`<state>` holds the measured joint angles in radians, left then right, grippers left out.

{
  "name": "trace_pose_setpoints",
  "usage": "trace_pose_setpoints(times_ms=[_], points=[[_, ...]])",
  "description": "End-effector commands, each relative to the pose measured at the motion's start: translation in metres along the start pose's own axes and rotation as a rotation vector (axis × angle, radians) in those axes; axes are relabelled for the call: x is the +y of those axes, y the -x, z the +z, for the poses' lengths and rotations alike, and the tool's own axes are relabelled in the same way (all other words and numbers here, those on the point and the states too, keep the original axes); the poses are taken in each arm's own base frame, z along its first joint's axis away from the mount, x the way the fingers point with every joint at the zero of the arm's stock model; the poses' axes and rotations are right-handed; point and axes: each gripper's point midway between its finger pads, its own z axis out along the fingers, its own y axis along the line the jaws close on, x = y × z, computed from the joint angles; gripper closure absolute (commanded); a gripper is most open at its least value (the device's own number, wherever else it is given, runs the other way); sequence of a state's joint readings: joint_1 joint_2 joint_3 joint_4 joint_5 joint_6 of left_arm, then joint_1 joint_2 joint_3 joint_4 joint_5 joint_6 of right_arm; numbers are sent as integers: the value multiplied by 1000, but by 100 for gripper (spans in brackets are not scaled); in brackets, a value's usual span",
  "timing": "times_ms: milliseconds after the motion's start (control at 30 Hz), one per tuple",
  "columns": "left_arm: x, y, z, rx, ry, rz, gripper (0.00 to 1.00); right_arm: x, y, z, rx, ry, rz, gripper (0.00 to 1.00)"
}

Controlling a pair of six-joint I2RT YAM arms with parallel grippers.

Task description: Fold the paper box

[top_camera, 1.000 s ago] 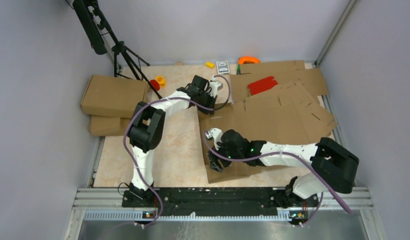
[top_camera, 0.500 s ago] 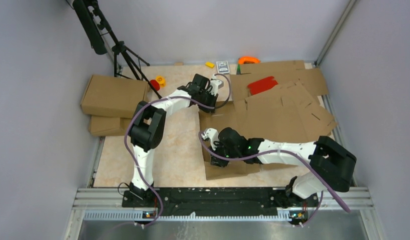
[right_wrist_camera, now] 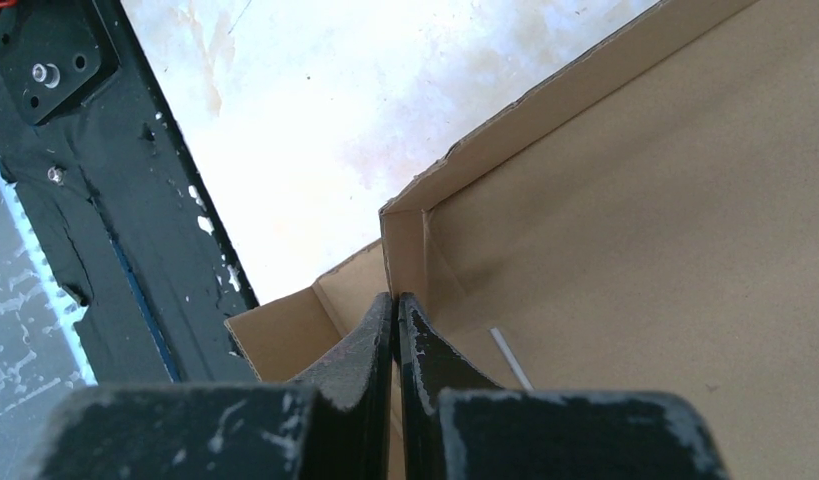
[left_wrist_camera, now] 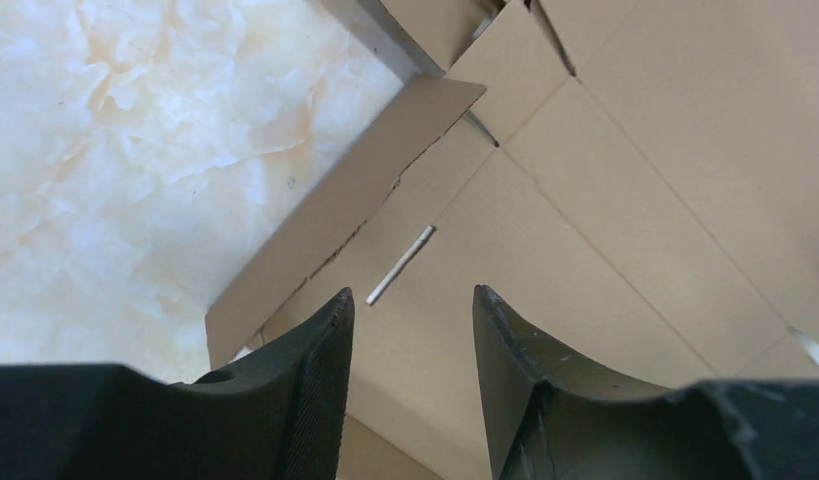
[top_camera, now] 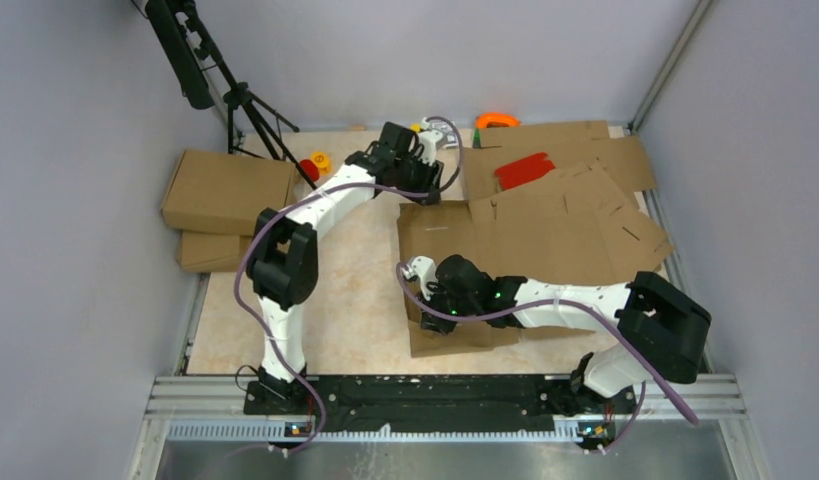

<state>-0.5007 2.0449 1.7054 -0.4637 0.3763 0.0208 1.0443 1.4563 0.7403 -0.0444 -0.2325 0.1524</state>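
Note:
The paper box (top_camera: 525, 240) is a brown die-cut cardboard blank lying mid-table, its left wall (left_wrist_camera: 335, 215) partly raised. My left gripper (top_camera: 425, 180) hovers over the far left corner. It is open (left_wrist_camera: 413, 292) with nothing between its fingers, above a panel with a white slot (left_wrist_camera: 400, 265). My right gripper (top_camera: 425, 315) is at the near left corner. Its fingers are shut (right_wrist_camera: 395, 297), the tips pinching the upright corner flap (right_wrist_camera: 405, 250) between them.
Other flat cardboard sheets (top_camera: 585, 150) lie heaped at the back right with a red piece (top_camera: 525, 168) on them. Two folded boxes (top_camera: 230, 190) are stacked on the left beside a tripod (top_camera: 240, 100). Small toys (top_camera: 315, 163) lie at the back. The black base rail (right_wrist_camera: 85, 200) runs along the near edge.
My left gripper opened and pulled up and back from the box's far left flap. My right gripper closed and shifted slightly left at the near corner.

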Motion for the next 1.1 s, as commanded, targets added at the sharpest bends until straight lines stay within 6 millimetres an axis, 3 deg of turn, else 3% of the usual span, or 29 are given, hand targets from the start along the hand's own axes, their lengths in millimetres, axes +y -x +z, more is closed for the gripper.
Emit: trace_pose_setpoints(times_ms=[0,167,300,500,633,767,833,1067], points=[[-13,34,-54,-115,65,-48,49,-6,4,1,-21,-29,-14,99],[10,-1,-73,-144,234,-251,44,-7,2,1,-19,-33,-17,98],[23,-42,-81,-119,337,-373,37,-8,2,0,-20,-35,-20,97],[21,-90,-66,-4,334,-473,39,-8,3,0,-23,-36,-17,92],[19,-104,-56,31,317,-491,55,-10,5,-2,-26,-50,-9,81],[19,-113,-48,67,308,-497,79,-10,13,-11,-61,-69,18,57],[20,-114,-46,72,305,-498,86,-13,19,-18,-78,-87,42,48],[17,-113,-46,65,295,-502,91,-27,38,-62,-163,-144,174,25]])
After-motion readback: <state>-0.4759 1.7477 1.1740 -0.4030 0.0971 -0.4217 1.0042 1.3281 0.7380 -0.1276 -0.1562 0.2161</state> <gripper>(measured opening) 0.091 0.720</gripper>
